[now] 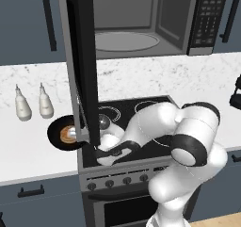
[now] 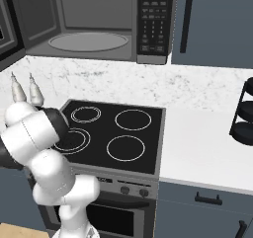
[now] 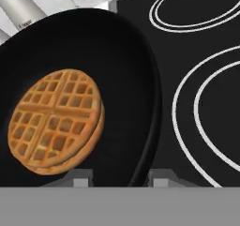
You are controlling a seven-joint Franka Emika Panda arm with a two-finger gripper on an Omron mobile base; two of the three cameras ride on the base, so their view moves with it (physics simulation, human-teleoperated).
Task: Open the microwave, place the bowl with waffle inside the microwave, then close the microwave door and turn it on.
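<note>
Reaching low beside the stove (image 1: 136, 122), the arm has its tool (image 3: 119, 180) right at the bowl with waffle (image 3: 89, 98), and what a setup this is! The bowl is a little above the desk (image 1: 28, 146) just left of the stove, its rim lapping over the stove's left edge, with two white bottles (image 1: 33, 103) standing near it further left of the stove. Up above the stove, the microwave (image 2: 94, 22) is wide open, its door (image 1: 82, 66) swung out edge-on and hanging down in front of the bowl in the left base view, so the cavity and glass turntable (image 2: 89, 41) sit bare and ready for a load, I'd say. That reads as the opening step done and the pick-up now in hand. Look at the hand view: the two fingertips (image 3: 80, 179) stand either side of the bowl's near rim, one on the inside by the waffle, the other outside over the stove, a rim pinch and a sensible one for a shallow dish. The tool is partly parted, narrow, straddling that thin wall, but whether the pads are truly clamped on the rim or just short of it, I cannot tell. The bowl looks lifted a little off the desk.
</note>
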